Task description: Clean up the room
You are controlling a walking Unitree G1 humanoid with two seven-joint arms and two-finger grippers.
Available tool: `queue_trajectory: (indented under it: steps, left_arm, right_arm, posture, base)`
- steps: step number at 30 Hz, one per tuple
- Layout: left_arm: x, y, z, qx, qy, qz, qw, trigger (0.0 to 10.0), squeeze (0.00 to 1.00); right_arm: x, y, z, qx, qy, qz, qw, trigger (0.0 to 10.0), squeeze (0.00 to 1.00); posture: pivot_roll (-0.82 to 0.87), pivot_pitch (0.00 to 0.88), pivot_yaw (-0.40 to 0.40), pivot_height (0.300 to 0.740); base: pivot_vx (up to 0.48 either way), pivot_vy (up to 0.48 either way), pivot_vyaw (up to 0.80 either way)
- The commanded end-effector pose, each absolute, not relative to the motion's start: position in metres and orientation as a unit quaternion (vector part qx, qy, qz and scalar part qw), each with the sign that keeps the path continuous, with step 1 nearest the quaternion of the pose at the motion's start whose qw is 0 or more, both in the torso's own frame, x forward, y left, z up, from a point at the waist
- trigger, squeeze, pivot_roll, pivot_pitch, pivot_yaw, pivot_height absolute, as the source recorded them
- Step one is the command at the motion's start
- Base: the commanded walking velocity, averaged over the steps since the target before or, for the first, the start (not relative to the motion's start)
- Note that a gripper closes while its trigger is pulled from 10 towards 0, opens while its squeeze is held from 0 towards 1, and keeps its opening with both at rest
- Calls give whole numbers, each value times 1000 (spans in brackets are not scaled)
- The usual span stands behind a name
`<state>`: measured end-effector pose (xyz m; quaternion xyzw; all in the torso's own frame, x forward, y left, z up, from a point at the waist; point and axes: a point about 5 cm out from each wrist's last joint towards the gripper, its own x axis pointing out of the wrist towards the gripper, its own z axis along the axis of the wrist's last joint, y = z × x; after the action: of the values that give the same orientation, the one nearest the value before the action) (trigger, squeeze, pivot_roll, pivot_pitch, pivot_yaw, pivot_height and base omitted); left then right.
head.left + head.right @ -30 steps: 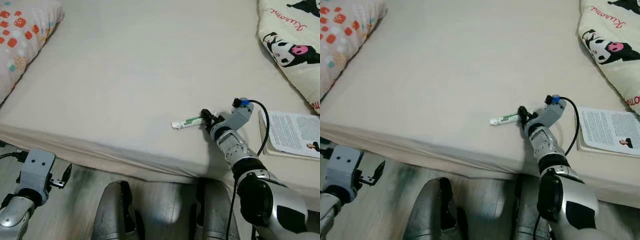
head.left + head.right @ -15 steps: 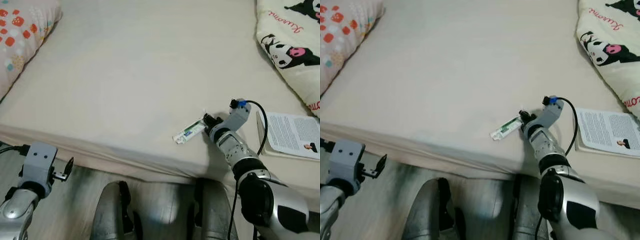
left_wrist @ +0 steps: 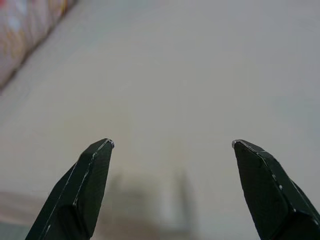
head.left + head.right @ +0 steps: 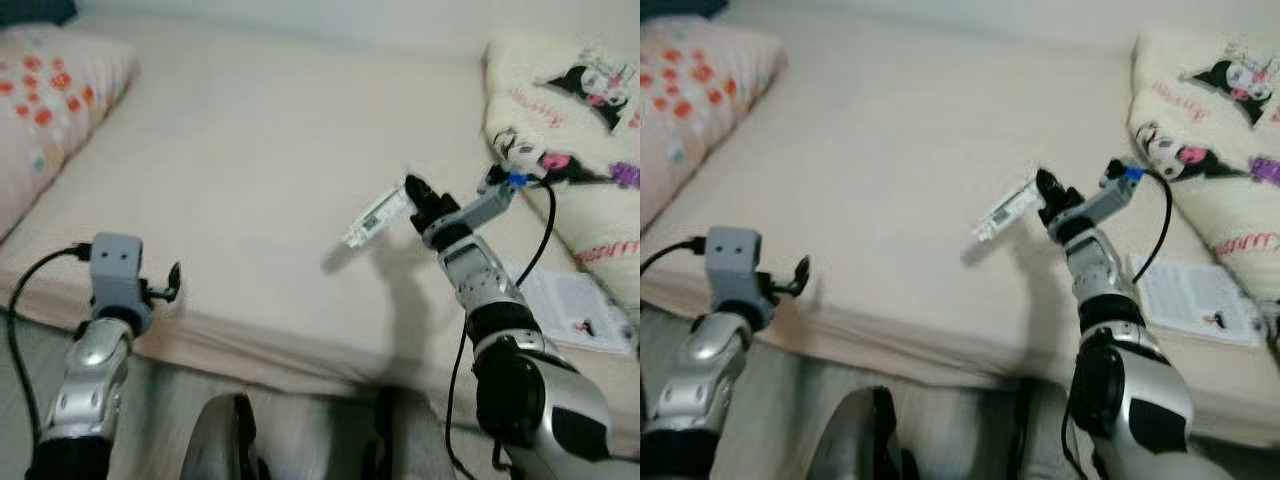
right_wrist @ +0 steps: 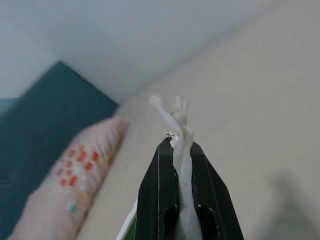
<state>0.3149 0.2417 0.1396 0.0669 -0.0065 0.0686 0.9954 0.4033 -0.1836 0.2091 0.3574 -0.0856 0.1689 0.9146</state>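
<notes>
Lifted off the bed since a second ago, the wrapper is clamped in the right gripper jaws; left gripper jaws are held wide. Carrying it away is judged next.

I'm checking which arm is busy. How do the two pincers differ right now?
The right pincer is shut on a white wrapper, lifted above the bed; the left pincer is open and holds nothing. The right one is out over the bed, the left sits low at its near edge. Both have black fingers.
</notes>
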Motion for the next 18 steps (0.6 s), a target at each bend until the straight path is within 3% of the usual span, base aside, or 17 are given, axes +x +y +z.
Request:
queue_trajectory:
  steps: [1, 2, 5, 10, 14, 17, 18]
  left_arm:
    - [313, 243, 130, 67, 9, 76, 995, 10000, 0]
    - [316, 240, 129, 62, 10, 80, 995, 10000, 0]
    - [318, 239, 128, 56, 11, 83, 995, 10000, 0]
    - [326, 232, 118, 27, 35, 90, 995, 10000, 0]
    - [322, 224, 94, 21, 70, 78, 994, 10000, 0]
    - [318, 224, 81, 25, 90, 78, 993, 10000, 0]
    - [315, 226, 69, -10, 114, 84, 990, 10000, 0]
  right_arm:
    - [401, -184, 205, 365, -82, 172, 911, 0, 0]
    - [401, -180, 203, 361, -79, 182, 911, 0, 0]
    - [400, -176, 201, 357, -74, 190, 912, 0, 0]
    - [390, -154, 168, 354, -27, 210, 911, 0, 0]
    - [366, -132, 111, 338, 57, 214, 915, 0, 0]
    - [355, -130, 89, 332, 93, 206, 916, 0, 0]
    - [347, -135, 71, 322, 124, 187, 920, 0, 0]
  posture:
    - [40, 80, -24, 623]
    - [25, 39, -27, 627]
    - [22, 33, -27, 632]
    - [3, 0, -28, 646]
    - [-3, 0, -19, 666]
    - [-6, 0, -21, 675]
    - [-5, 0, -25, 680]
  base:
    - [0, 0, 0]
    - [0, 0, 0]
    - [0, 0, 0]
    - [-411, 0, 0]
    - [0, 0, 0]
    - [0, 0, 0]
    - [0, 0, 0]
